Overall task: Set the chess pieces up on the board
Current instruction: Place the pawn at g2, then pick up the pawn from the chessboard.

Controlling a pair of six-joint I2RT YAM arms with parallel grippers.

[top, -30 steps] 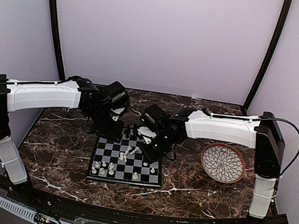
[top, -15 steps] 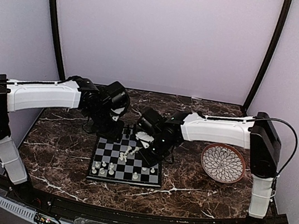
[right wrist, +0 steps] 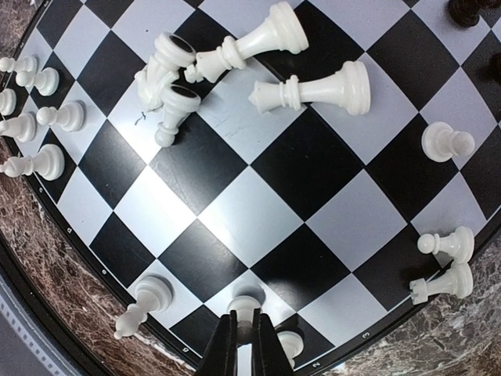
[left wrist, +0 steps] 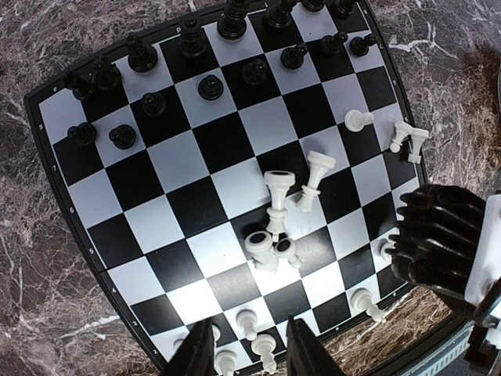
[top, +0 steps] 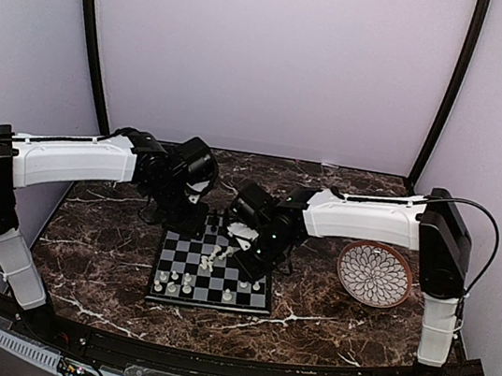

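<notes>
Where the fingers of the right gripper [right wrist: 243,335] met, they pinched a white piece [right wrist: 244,302] standing just inside the rim of the board [right wrist: 266,176]. The left gripper [left wrist: 249,354] hung with fingers apart and empty, a few upright white pieces [left wrist: 254,345] showing between them (partly cut off by the frame). Mid-board, bare squares surrounded the toppled white pieces [left wrist: 280,223]. The black pieces [left wrist: 211,55] lined the opposite side. From above, both wrists hid the board's far rows.

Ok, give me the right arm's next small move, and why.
Probably open the right gripper and lift straight up: the white piece it pinches seems to stand upright on a second-row square of the board; toppled white pieces wait mid-board.
</notes>
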